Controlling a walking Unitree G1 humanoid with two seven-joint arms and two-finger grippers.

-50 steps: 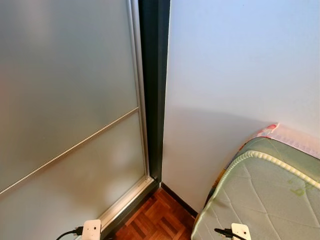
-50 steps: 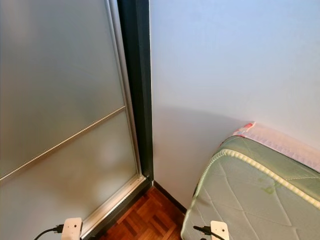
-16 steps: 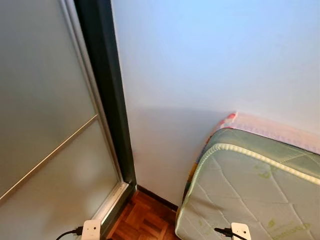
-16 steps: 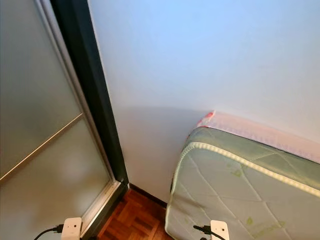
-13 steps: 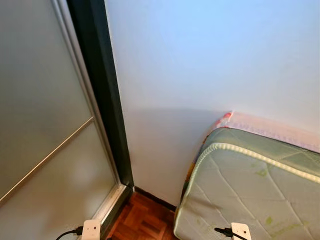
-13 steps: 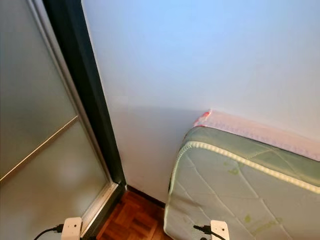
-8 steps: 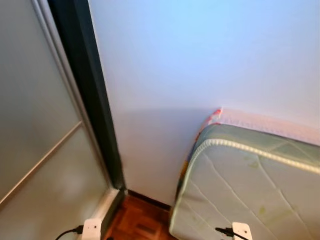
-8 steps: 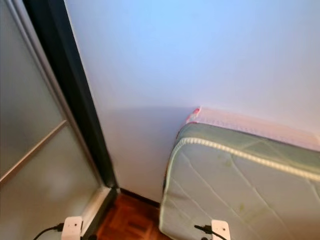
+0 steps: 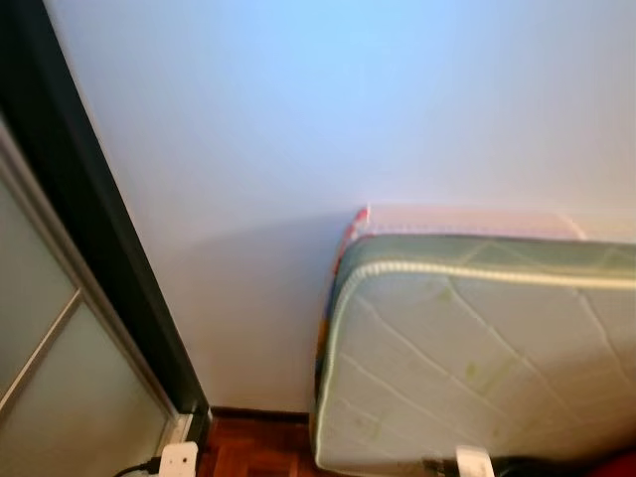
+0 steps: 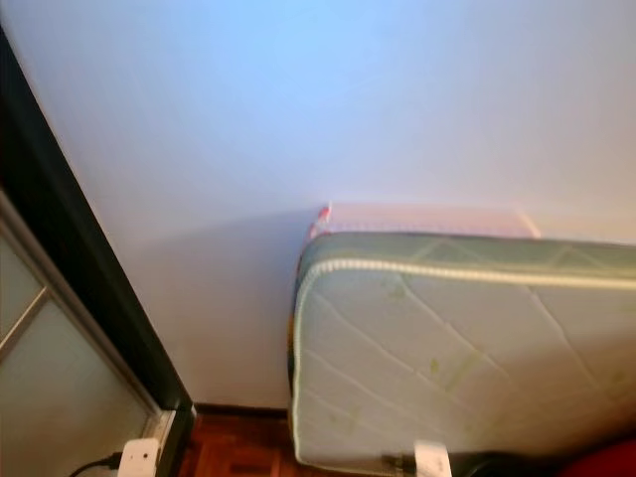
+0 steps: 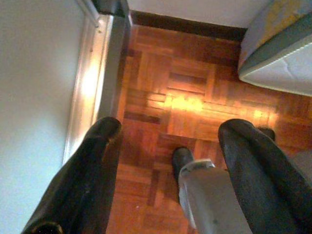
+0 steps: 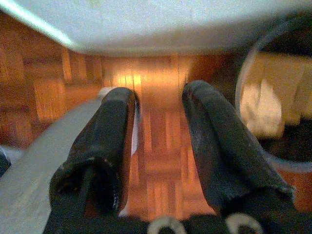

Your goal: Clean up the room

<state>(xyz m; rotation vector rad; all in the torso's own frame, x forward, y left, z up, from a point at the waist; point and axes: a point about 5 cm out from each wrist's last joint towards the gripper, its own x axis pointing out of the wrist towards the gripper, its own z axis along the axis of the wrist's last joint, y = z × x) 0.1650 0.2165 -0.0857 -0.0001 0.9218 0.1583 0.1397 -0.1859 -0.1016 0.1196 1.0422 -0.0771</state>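
Observation:
Both arms hang low over the parquet floor [image 11: 185, 73]. My left gripper [image 11: 170, 127] is open, its two black fingers wide apart with nothing between them, above my own foot [image 11: 181, 160]. My right gripper [image 12: 158, 92] is also open and empty, close to the lower edge of a pale green quilted mattress [image 9: 477, 348]. A round bin [image 12: 242, 78] with pale contents sits just beside the right gripper.
The mattress leans against the white wall [image 9: 298, 119] on the right. A frosted sliding door [image 9: 40, 397] with a dark frame [image 9: 79, 229] stands at the left. Something red [image 9: 621, 465] shows at the bottom right corner. Bare floor lies between door and mattress.
The whole view has swung to the right: the sliding door has slid off to the left and more of the mattress has come into view. The picture is slightly blurred.

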